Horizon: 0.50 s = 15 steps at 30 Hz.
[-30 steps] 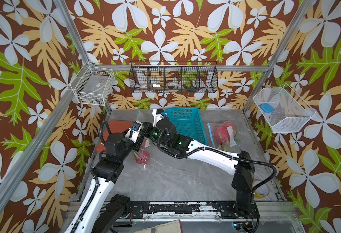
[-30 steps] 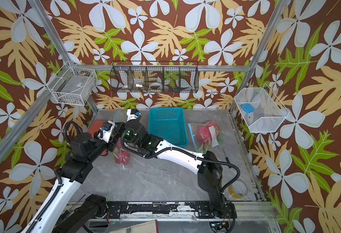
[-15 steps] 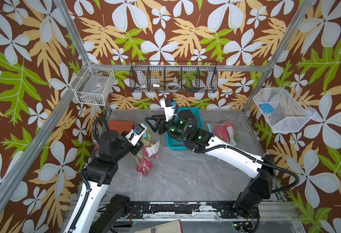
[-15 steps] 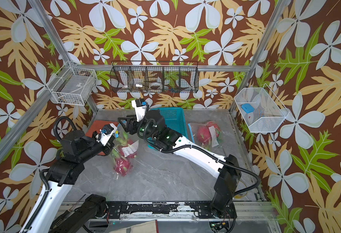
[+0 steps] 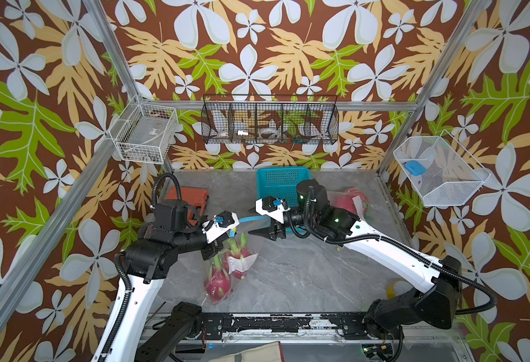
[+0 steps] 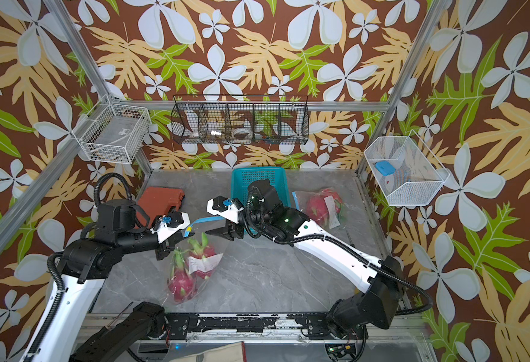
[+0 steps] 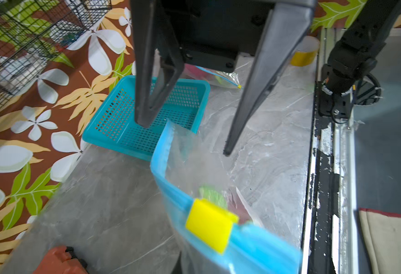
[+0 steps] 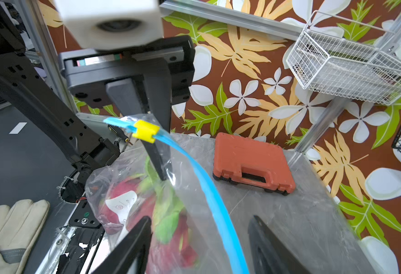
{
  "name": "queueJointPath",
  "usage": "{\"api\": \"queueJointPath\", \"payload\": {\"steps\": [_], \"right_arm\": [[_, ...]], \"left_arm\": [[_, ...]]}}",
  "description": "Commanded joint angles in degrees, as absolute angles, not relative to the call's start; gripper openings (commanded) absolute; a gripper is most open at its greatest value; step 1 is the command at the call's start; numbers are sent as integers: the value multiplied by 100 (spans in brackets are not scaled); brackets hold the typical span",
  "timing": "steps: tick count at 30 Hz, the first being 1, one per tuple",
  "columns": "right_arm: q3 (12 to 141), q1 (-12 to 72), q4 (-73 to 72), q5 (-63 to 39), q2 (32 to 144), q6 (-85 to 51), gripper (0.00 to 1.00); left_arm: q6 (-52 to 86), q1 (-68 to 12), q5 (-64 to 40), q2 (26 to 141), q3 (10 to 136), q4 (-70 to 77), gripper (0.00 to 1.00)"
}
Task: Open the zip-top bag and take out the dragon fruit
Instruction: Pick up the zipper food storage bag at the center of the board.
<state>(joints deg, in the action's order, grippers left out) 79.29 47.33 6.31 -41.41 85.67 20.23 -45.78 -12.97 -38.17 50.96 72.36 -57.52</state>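
1. dragon fruit (image 5: 216, 283): 2 pcs, inside zip-top bag (image 8: 190, 180), hanging at 6 o'clock of left gripper (image 8: 161, 173); low end on table (image 5: 288, 272). None out.
2. Bag top: blue zip strip (image 6: 205, 219) w/ yellow slider (image 8: 145, 131) at left-gripper end. Mouth parted or not: can't tell.
3. left gripper: clamped on bag edge by slider.
4. right gripper (image 5: 257, 233): 1 s back pinched shut beside left. Now jaws apart, holding nothing, backed off to 3 o'clock; strip's free end seemingly loose between them. Judged: regrasp due.
5. 2nd bagged fruit (image 5: 348, 200): 2 o'clock, by basket (image 5: 281, 185).
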Motion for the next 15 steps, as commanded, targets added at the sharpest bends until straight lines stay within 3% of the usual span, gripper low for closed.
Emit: {"api": "queueJointPath", "payload": {"steps": [1,8,10,12,14,15], "right_arm": [[8161,4737,978,-4610,8773,2470,67],[8585,4703,1448,-5328,9259,2430,59],[8654,4677,1498,-5482,9337,2299,44],[8685,4568,1424,-5656,9384,2061,15],[8638,4521,1324,-5494,9346,1874,0],[8579,4518,1285,-5310,9290,1845,0]], "left_arm": [[-4924,-1297,-4139,5177,7347,-6047,0],[-4983,-1295,-4084,5216,7400,-6039,0],[-4958,-1296,-4036,5201,7374,-5958,0],[-4727,-1301,-3944,5186,7310,-5703,0],[-4336,-1301,-3769,5169,7215,-5323,0],[-4177,-1300,-3656,5160,7146,-5143,9]]}}
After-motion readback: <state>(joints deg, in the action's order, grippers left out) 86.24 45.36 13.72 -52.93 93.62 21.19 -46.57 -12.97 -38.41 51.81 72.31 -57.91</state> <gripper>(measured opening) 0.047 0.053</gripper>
